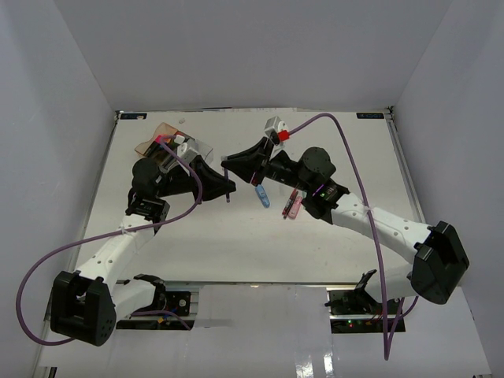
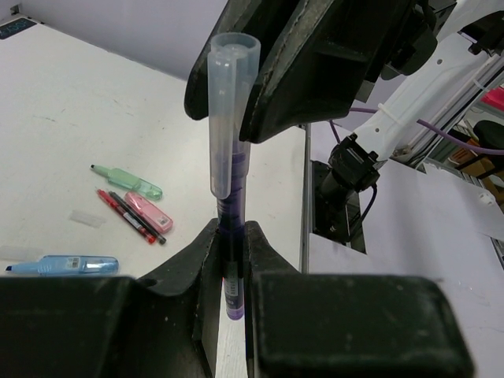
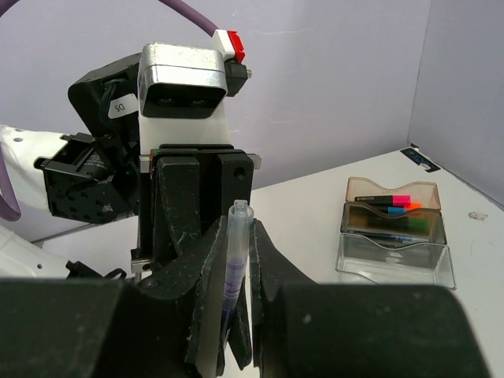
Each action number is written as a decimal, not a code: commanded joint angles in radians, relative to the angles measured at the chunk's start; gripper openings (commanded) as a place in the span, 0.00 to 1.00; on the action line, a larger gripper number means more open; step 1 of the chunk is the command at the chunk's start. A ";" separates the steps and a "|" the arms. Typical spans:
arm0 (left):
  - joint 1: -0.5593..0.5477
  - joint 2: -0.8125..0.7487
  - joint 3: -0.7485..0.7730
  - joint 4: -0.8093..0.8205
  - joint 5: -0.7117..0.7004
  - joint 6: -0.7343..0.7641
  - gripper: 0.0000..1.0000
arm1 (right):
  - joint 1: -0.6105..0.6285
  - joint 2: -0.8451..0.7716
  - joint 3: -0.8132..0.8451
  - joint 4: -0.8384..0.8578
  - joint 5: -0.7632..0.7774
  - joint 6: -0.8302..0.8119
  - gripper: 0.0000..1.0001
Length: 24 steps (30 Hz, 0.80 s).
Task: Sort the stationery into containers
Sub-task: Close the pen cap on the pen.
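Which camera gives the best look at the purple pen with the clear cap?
Left wrist: the purple pen runs through mid-frame, clear cap and dark barrel both plain. The right wrist shows just its cap end and a sliver of barrel. The top view barely shows it.
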State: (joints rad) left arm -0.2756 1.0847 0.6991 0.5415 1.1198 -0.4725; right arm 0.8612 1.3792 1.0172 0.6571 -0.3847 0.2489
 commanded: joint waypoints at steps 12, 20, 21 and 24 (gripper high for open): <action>0.030 -0.098 0.103 0.239 -0.107 -0.012 0.00 | 0.058 0.103 -0.200 -0.493 -0.186 -0.027 0.08; 0.036 -0.088 0.168 0.198 -0.110 0.023 0.00 | 0.064 0.097 -0.238 -0.531 -0.180 -0.023 0.08; 0.036 -0.088 0.177 0.181 -0.107 0.029 0.00 | 0.065 0.092 -0.249 -0.528 -0.175 -0.023 0.08; 0.038 -0.092 0.162 0.163 -0.104 0.048 0.00 | 0.065 0.067 -0.252 -0.527 -0.171 -0.028 0.08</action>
State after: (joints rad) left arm -0.2703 1.0847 0.6987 0.4278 1.1576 -0.4355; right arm 0.8726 1.3643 0.9215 0.6971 -0.3695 0.2508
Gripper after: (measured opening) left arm 0.222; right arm 0.187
